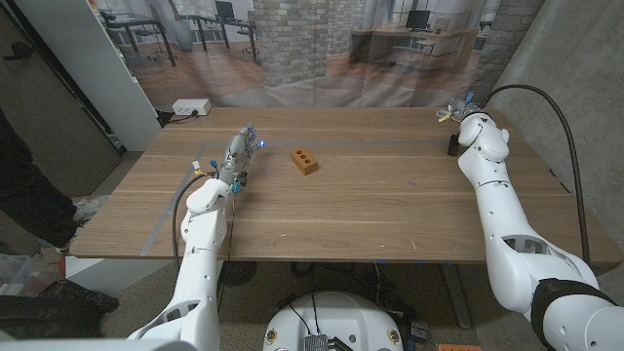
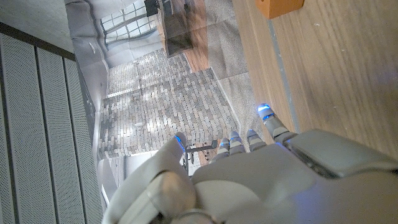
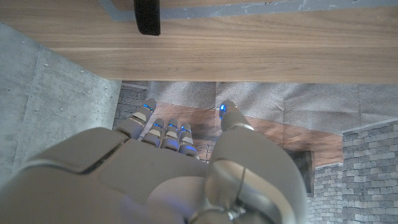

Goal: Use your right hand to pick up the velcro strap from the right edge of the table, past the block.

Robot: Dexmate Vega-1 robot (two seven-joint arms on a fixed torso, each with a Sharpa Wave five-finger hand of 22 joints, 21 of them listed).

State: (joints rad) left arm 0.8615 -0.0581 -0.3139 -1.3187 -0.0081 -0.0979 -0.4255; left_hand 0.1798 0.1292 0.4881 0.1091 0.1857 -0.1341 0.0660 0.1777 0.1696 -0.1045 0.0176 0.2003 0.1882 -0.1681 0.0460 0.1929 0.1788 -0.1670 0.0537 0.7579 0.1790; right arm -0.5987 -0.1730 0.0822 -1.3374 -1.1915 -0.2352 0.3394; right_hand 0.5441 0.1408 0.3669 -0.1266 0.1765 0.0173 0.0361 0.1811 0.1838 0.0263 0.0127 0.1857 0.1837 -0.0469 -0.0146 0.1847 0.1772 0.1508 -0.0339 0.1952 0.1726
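Note:
The velcro strap (image 1: 451,146) is a small black piece lying near the table's right edge; it shows as a dark loop (image 3: 148,15) in the right wrist view. My right hand (image 1: 457,109) is raised past the strap toward the table's far side, fingers (image 3: 163,127) extended and holding nothing. The strap lies just beside my right wrist, apart from the hand. The orange block (image 1: 305,161) with holes sits in the middle of the table, and a corner of this block (image 2: 278,6) shows in the left wrist view. My left hand (image 1: 239,154) stands left of the block, fingers (image 2: 236,142) stretched out and empty.
The wooden table (image 1: 370,210) has a faint tape line near my left arm. A white box (image 1: 191,107) lies on the far left corner. A person in dark clothes (image 1: 24,185) stands at the left edge. A grey concrete wall (image 1: 575,88) runs close along the right side.

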